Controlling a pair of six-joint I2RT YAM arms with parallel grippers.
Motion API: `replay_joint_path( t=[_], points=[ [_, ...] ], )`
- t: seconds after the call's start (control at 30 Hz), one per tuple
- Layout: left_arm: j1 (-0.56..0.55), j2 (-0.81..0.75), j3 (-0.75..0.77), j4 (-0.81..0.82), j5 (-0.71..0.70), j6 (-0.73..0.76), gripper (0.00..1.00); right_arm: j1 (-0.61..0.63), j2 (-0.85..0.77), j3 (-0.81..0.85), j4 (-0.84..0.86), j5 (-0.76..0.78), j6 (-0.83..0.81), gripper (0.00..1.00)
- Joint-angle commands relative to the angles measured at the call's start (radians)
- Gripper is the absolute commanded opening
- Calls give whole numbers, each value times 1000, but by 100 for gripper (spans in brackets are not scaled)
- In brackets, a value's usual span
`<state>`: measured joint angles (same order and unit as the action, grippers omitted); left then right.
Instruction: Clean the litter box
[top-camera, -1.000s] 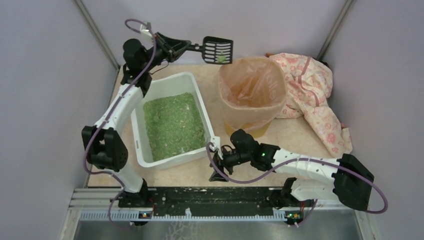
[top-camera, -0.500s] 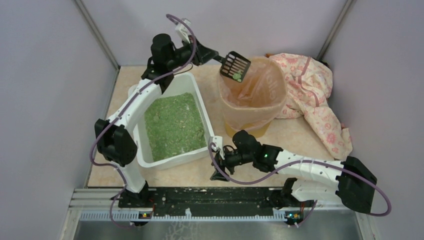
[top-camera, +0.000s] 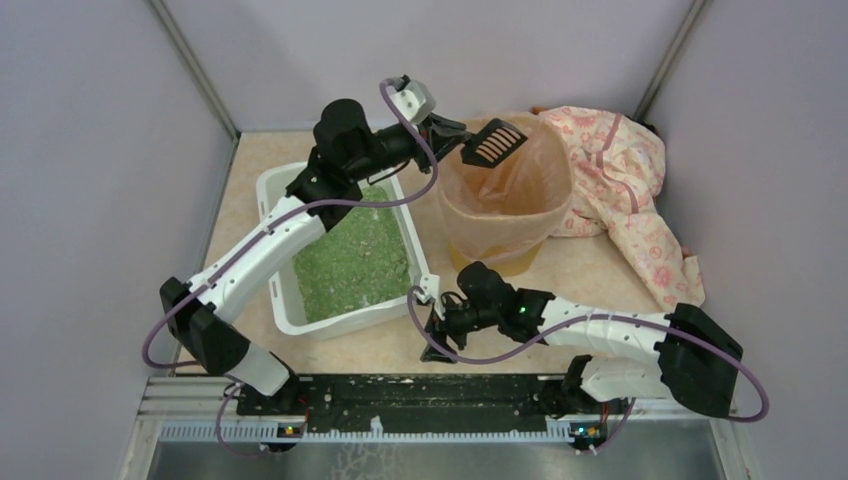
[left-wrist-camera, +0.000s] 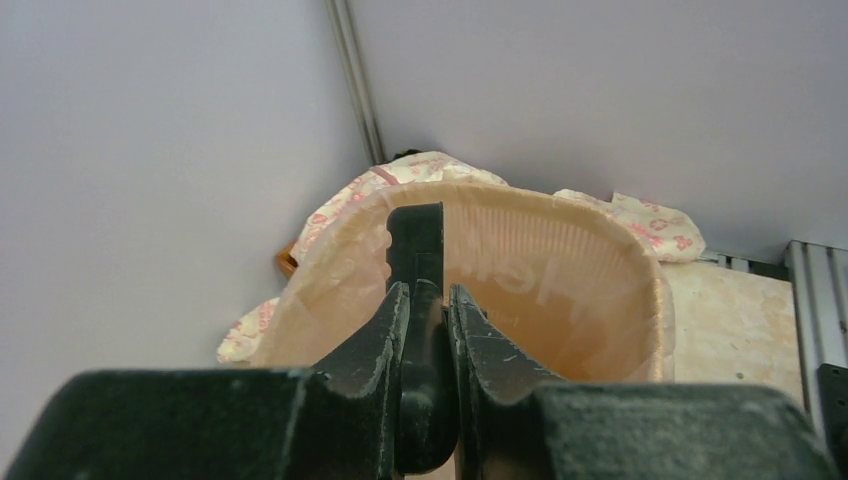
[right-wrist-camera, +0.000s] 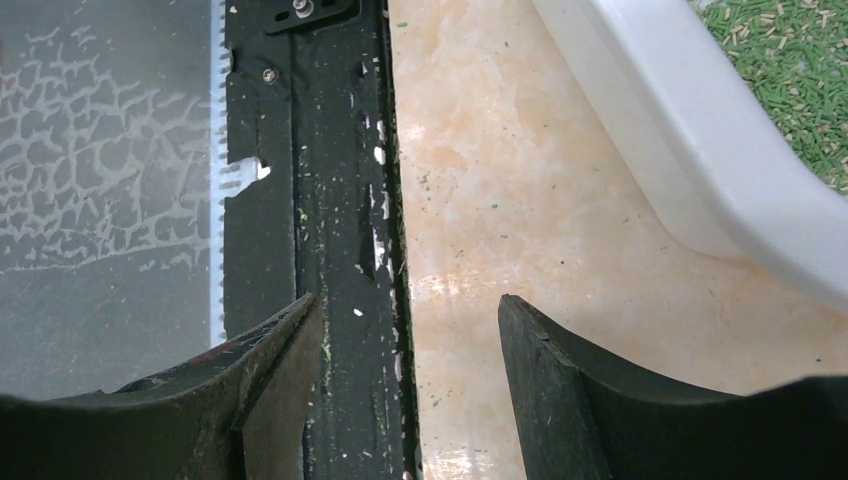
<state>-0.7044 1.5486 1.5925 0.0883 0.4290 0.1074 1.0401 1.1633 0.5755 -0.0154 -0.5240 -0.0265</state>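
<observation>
The left fingers (left-wrist-camera: 385, 335) are clamped narrow on the handle of the black scoop (top-camera: 493, 142), which hangs tilted over the open mouth of the bag-lined bin (top-camera: 500, 240). The right fingers (right-wrist-camera: 545, 380) stand wide apart and hold nothing. They are low over the desk (top-camera: 590, 275), just beside the near corner of the white litter box (top-camera: 288, 316), which holds green litter (top-camera: 350, 255).

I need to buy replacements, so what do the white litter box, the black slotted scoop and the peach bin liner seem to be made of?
White litter box: likely rigid plastic, smooth with a slight sheen. Black slotted scoop: probably moulded hard plastic, matte, with even slots. Peach bin liner: thin plastic film, translucent and creased.
</observation>
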Motion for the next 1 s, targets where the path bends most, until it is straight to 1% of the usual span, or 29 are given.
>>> replay_joint_path(
  t=[0.0, 0.07, 0.13, 0.2, 0.3, 0.37, 0.43, 0.5, 0.53, 0.57, 0.6, 0.67, 0.73, 0.83, 0.9, 0.97],
  points=[
    [4, -24, 6, 0, -8, 73, 0, 6, 13, 38, 44, -11, -10, 65],
    [4, -31, 15, -3, -19, 63, 0, 6, 19, 38, 47, -14, -11, 65],
    [5, -50, 21, 22, -62, 13, 0, 6, 23, 38, 50, -14, -10, 65],
    [6, -94, 2, 82, -185, -52, 0, 6, 30, 38, 57, -16, -9, 65],
    [15, -167, -41, 153, -325, -99, 0, 6, 47, 34, 77, -23, -2, 65],
    [42, -217, -70, 168, -384, -143, 0, 6, 60, 29, 96, -30, 2, 65],
    [72, -271, -103, 160, -495, -173, 0, 7, 76, 29, 110, -38, 4, 65],
    [132, -324, -130, 118, -564, -220, 0, 6, 93, 31, 118, -46, 0, 65],
    [179, -351, -151, 83, -565, -287, 0, 6, 105, 32, 123, -49, -2, 65],
    [265, -382, -187, 71, -543, -333, 0, 7, 114, 33, 126, -51, -3, 65],
    [319, -410, -232, 48, -543, -373, 0, 7, 123, 36, 131, -55, -5, 65],
    [375, -467, -309, 11, -567, -390, 0, 6, 146, 41, 139, -61, -11, 65],
    [391, -511, -361, -56, -621, -381, 0, 7, 171, 49, 142, -68, -16, 65],
    [392, -538, -425, -186, -632, -358, 0, 6, 209, 60, 152, -82, -20, 65],
    [393, -566, -499, -225, -643, -348, 0, 6, 230, 66, 157, -88, -21, 65],
    [392, -598, -583, -227, -650, -348, 0, 6, 247, 68, 165, -90, -23, 65]
  ],
)
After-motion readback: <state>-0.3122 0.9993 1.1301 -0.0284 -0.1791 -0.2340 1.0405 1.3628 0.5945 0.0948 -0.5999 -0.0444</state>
